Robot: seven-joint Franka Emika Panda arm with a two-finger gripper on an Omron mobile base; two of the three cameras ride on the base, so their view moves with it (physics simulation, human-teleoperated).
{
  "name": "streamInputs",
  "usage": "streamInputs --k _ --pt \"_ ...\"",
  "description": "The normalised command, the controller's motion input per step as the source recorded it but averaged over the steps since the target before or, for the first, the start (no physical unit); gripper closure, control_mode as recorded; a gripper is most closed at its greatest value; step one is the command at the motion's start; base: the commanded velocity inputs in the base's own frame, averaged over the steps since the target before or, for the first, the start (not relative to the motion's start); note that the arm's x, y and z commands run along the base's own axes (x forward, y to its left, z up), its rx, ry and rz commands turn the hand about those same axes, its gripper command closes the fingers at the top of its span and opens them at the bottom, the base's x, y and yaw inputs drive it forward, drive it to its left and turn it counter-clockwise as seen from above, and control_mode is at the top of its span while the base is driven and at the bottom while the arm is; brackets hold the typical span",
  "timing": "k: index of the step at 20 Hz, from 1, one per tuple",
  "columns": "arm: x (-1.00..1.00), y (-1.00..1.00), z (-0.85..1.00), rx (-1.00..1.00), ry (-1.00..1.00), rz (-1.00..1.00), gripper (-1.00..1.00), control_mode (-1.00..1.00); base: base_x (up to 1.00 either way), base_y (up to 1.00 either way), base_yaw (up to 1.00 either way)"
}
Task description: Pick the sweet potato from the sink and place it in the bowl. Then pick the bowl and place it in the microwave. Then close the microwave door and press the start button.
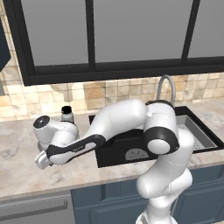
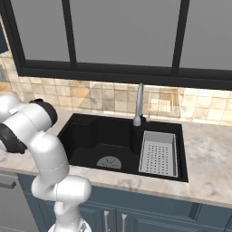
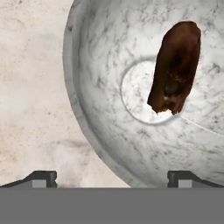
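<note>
Sweet potato (image 3: 176, 70): the reddish-brown oblong is lying inside the marbled bowl (image 3: 109, 144), partly over the flat round centre of the bowl's floor and leaning up toward one wall, as my hand view is showing it. The bowl is resting on the beige stone counter (image 3: 30, 96), which is showing beside its rim. My gripper (image 3: 113, 178) is hovering above the bowl with its two dark fingertips (image 3: 41, 178) standing wide apart, one over the counter outside the rim, the other over the bowl's inner wall; they are holding nothing. In the left base view my arm is reaching left over the counter, away from the black sink (image 1: 131, 151), with a small black-capped bottle (image 1: 66, 113) standing by the tiled wall behind my wrist. In the right base view the sink (image 2: 113, 140), its round drain (image 2: 108, 162), the faucet (image 2: 138, 106) and a grey perforated tray (image 2: 157, 154) are showing.
</note>
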Motion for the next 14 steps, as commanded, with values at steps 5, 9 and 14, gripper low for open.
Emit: streamInputs --k 5,9,14 --pt "0.02 -0.03 -0.06 -0.06 -0.04 0.02 -1.00 -1.00 0.00 0.00 0.00" --pt "0.00 0.00 0.01 -0.05 -0.10 0.02 -1.00 -1.00 0.00 0.00 0.00" --pt "0.02 0.00 0.00 -0.05 -0.02 0.04 -1.00 -1.00 0.00 0.00 0.00"
